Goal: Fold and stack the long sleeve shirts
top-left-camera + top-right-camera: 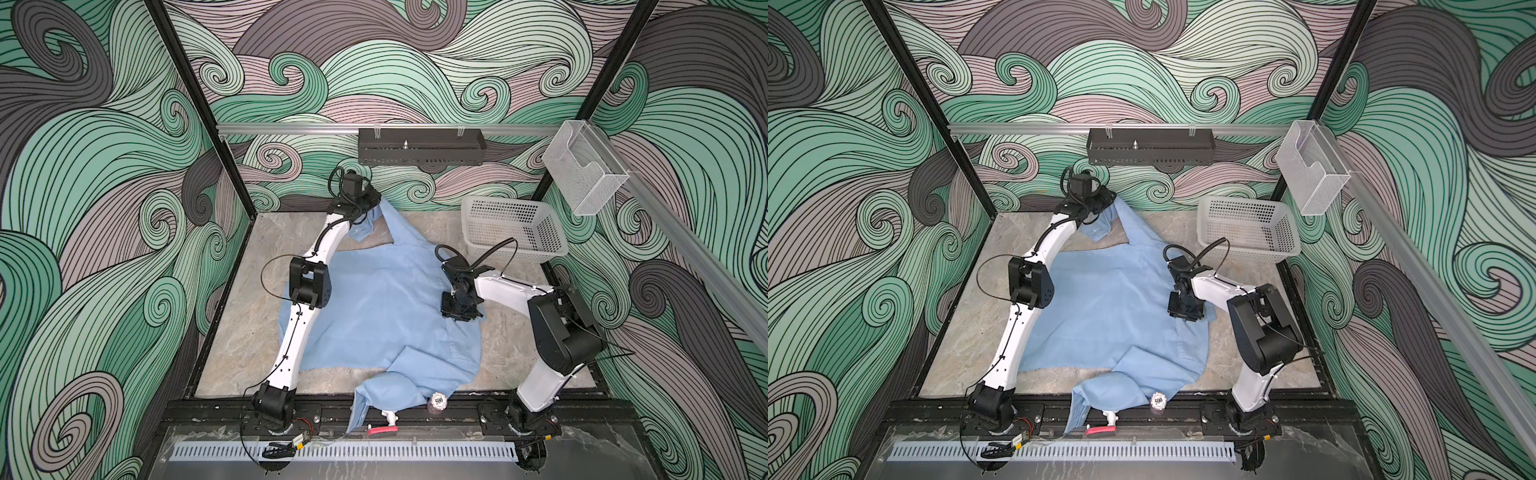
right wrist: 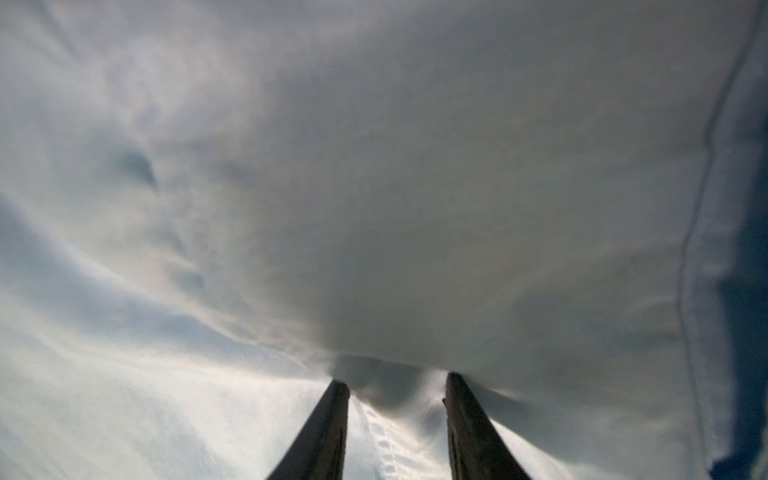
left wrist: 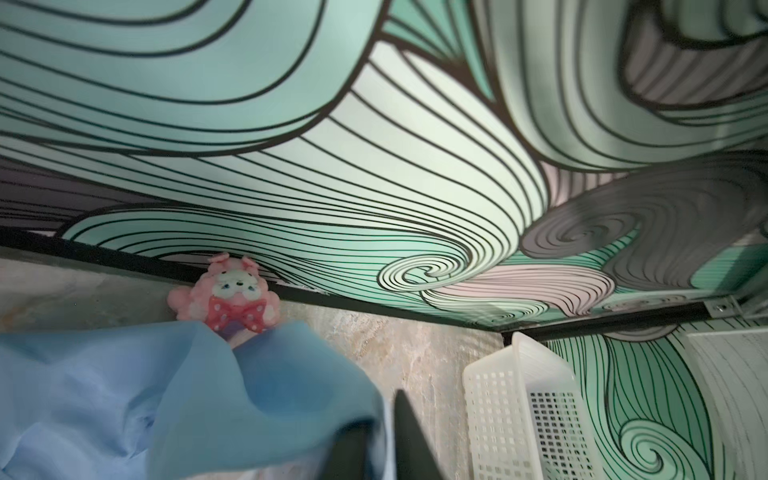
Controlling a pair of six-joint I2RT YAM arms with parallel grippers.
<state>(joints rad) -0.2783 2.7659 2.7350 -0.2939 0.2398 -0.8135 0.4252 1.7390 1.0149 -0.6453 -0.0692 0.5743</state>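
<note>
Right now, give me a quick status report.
Left gripper lifting shirt at back wall. Right gripper bunching fabric between fingers. Pink toy beside shirt.

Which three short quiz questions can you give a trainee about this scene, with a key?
1. True or false: the shirt lies inside the basket.
2. Where is the left gripper? A) at the shirt's far edge B) in the basket C) by the front rail
3. What colour is the toy in the left wrist view?
Key: 1 false; 2 A; 3 pink.
</note>
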